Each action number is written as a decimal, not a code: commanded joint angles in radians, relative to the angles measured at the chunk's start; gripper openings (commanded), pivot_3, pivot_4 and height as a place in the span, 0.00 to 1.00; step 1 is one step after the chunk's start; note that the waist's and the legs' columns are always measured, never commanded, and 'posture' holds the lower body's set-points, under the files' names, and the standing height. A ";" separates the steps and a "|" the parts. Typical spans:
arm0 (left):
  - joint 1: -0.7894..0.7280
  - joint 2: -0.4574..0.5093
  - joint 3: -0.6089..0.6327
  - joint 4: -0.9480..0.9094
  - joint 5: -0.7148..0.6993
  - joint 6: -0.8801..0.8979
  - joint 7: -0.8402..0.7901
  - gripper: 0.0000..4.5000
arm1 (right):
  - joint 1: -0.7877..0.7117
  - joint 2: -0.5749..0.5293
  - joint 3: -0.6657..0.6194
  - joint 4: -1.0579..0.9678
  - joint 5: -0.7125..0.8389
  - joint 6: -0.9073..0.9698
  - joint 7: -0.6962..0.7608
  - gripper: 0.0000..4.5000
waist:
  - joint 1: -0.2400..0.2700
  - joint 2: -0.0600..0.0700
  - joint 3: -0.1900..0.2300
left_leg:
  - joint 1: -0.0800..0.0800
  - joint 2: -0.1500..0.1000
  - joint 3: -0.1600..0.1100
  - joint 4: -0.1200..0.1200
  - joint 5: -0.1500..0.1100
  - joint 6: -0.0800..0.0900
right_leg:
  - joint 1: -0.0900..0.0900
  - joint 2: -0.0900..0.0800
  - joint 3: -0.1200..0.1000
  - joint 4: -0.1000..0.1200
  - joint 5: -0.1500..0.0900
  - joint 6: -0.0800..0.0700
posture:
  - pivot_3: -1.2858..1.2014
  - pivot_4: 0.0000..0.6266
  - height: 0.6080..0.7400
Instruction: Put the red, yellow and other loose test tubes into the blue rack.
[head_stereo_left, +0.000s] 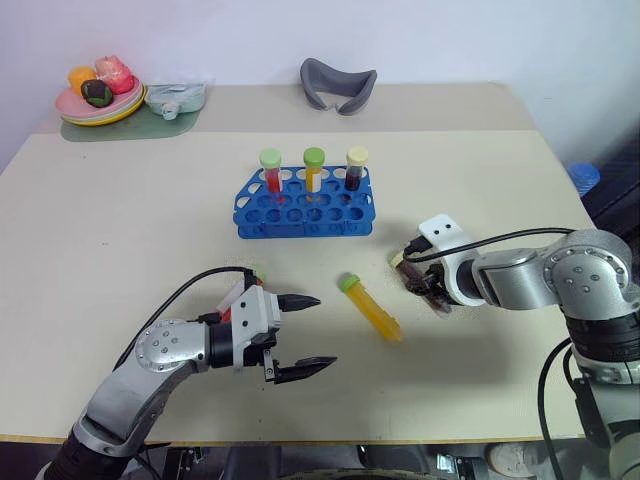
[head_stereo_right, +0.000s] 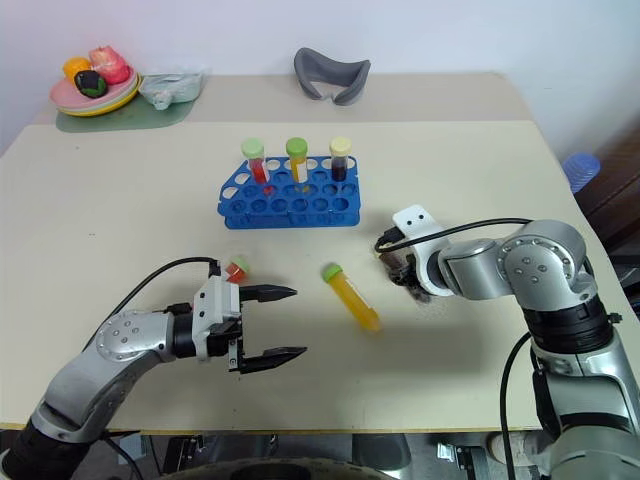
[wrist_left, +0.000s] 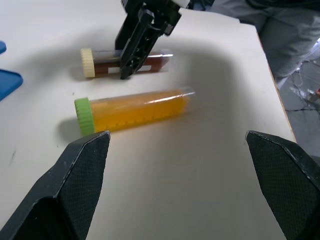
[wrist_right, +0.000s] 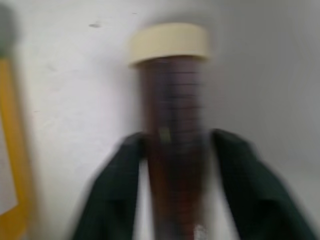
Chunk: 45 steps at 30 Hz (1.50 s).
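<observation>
Brown tube: as it lies flat on the bench, the dark brown tube has the right pincer closing about its body, cream cap clear.
Yellow tube: yellow-orange tube lies loose just beside it, between both arms.
Red tube: red tube rests behind the left pincer, which gapes, released.
Blue rack: blue rack stands farther back, already bearing three upright tubes.
Views: wrist views reveal the closing grip; head views place the rack.
</observation>
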 joint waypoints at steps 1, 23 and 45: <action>-0.003 0.001 0.014 -0.046 -0.019 0.004 0.005 1.00 | -0.020 -0.003 0.015 0.002 0.024 0.007 -0.023 0.18 | -0.001 0.000 0.000 | 0.000 0.000 0.000 0.000 0.000 0.000 | 0.000 0.000 0.000 0.000 0.000 0.000 | 0.52 0.24 1.00; 0.013 -0.274 0.211 0.081 0.012 -0.087 0.345 1.00 | 0.080 0.467 0.136 0.013 -0.915 -1.192 0.421 0.18 | 0.002 0.000 0.000 | -0.003 0.000 -0.001 0.000 0.000 -0.001 | -0.002 0.000 -0.001 0.000 0.000 0.000 | 0.52 0.24 1.00; 0.072 -0.339 0.189 0.086 0.009 -0.177 0.332 1.00 | 0.095 0.718 0.015 0.475 -1.184 -1.704 0.523 0.18 | -0.002 0.001 0.000 | 0.001 0.000 0.000 0.000 0.001 -0.002 | -0.001 0.000 0.000 0.003 0.000 0.000 | 0.52 0.24 1.00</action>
